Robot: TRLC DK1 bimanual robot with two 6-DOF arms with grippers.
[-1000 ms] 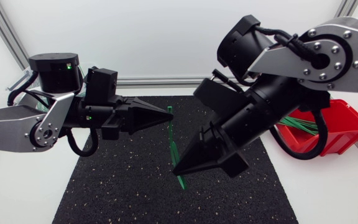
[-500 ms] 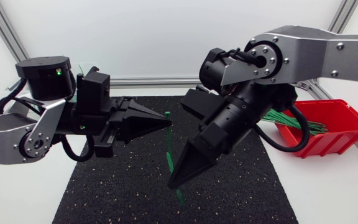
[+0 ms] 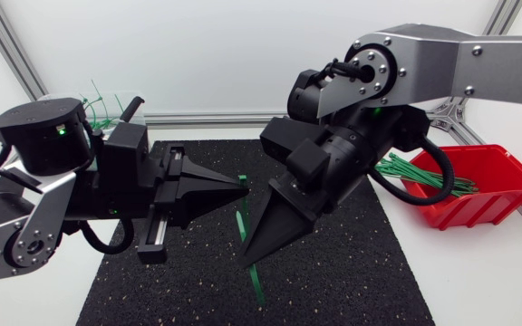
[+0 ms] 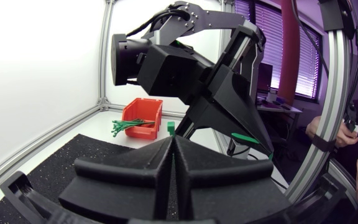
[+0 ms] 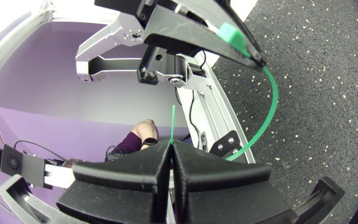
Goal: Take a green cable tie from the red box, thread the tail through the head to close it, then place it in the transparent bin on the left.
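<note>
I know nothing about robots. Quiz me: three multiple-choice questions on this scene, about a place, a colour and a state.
1. Where is the red box? A) right of the black mat B) on the mat C) in a hand
2. What colour is the cable tie? A) red B) white C) green
3. The left hand is: A) wide open B) shut on the tie's head C) empty
Answers: 1 A, it sits past the mat's right edge; 2 C, green throughout; 3 B, it pinches the green head.
</note>
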